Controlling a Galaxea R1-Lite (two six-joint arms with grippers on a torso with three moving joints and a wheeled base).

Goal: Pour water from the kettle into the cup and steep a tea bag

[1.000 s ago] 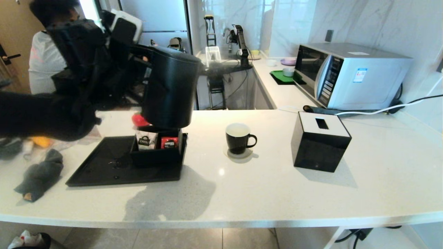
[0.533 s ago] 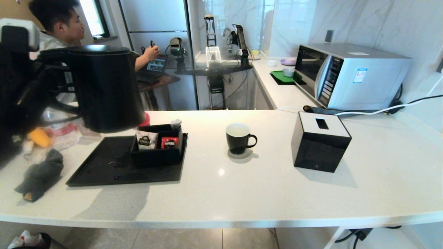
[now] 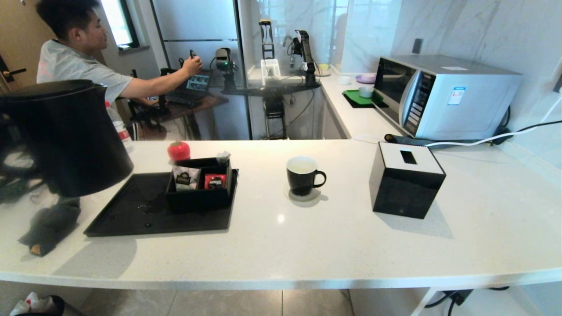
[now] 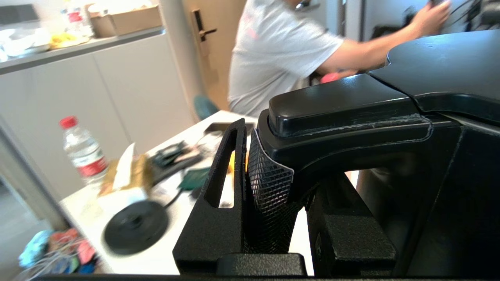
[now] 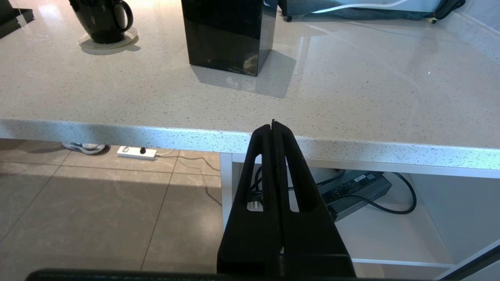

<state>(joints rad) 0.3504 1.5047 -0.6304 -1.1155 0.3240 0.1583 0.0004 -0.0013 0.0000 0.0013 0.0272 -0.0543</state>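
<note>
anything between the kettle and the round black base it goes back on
Nothing visible blocks it. The left gripper holds the matte black kettle by its handle; the round black base lies bare on the counter, with a clear water bottle standing apart beyond it.

A long white speckled counter (image 3: pixel 351 245) fills the room's front, with grey floor tiles (image 5: pixel 97 203) below it. On the right stands a silver microwave (image 3: pixel 443 94) against a pale marble wall (image 3: pixel 474 30). Behind the counter a man in a grey shirt (image 3: pixel 70 66) sits near a small window (image 3: pixel 118 22), where daylight comes in. A wooden door (image 4: pixel 203 47) and white cabinets (image 4: pixel 97 89) are at the far left
</note>
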